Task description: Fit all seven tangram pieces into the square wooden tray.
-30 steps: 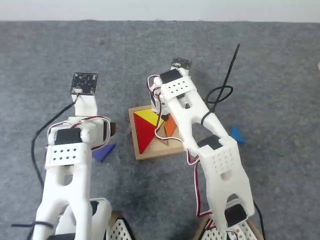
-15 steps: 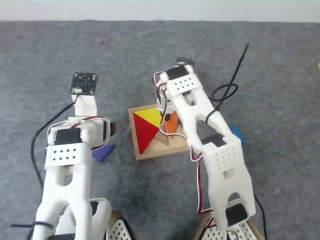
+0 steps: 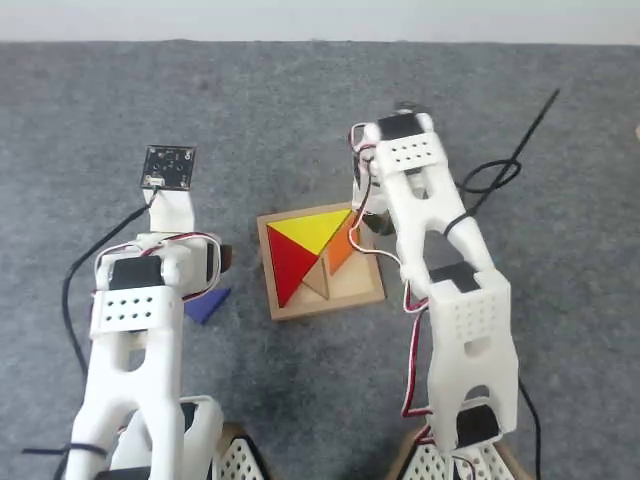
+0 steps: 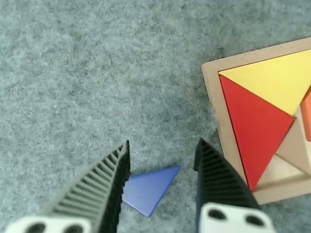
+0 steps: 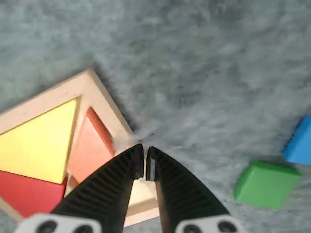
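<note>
A: So where was the tray in that shot?

B: Middle of the carpet, between the two arms. Four pieces were in it: a yellow triangle along the far side, a red triangle touching it on the left arm's side, a small tan triangle, and an orange piece tucked against the yellow one on the right arm's side. Bare wood showed in the near part, but I'd call it over half done.

A: And the loose ones?

B: The blue triangle lay flat on the carpet just beside the tray, left arm's side. A green block and a light-blue piece sat near each other, well apart from the tray.

A: Claws?

B: The left gripper had its fingers spread wide with the blue triangle lined up between them. Couldn't tell how high it was, though. The right gripper was pinched together on nothing, tips over the tray's rim by the orange piece.

A: Any trick for the next grab?

B: My guess, blue was the one to go for. I'd drop straight down, keep the fingers off the tray wall, and pinch across two edges rather than a point. A thin flat piece on fuzzy carpet will probably skid or tip. The right claw would need to open before going for green.
</note>
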Action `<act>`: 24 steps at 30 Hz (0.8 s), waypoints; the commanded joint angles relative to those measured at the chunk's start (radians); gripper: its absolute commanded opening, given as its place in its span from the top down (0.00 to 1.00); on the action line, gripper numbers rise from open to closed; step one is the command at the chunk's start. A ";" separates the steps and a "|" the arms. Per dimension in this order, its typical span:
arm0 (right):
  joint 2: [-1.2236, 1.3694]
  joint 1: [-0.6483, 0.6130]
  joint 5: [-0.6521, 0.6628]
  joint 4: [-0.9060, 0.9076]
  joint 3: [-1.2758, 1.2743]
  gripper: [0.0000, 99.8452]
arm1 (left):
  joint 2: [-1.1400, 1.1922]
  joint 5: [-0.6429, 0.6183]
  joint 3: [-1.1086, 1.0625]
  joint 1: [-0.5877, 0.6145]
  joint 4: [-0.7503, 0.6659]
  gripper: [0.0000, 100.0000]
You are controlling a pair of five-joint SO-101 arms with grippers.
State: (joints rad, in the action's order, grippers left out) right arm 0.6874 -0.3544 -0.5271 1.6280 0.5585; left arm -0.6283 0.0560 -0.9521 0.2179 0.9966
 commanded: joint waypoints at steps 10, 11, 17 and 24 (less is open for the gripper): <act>-0.059 -0.193 -0.247 -0.071 0.029 0.72 | -0.012 -0.005 0.007 0.002 -0.002 0.78; -0.048 -0.193 -0.247 -0.088 0.032 0.73 | -0.012 -0.005 0.007 0.002 -0.002 0.78; 0.010 -0.165 -0.253 -0.154 0.034 0.73 | -0.012 -0.005 0.007 0.000 -0.002 0.78; 0.071 -0.140 -0.367 -0.166 0.034 0.74 | -0.012 -0.005 0.007 0.000 -0.002 0.78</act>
State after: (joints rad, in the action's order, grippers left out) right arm 0.7641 -0.5171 -0.8600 1.4730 0.5585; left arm -0.6283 0.0560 -0.9521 0.2179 0.9966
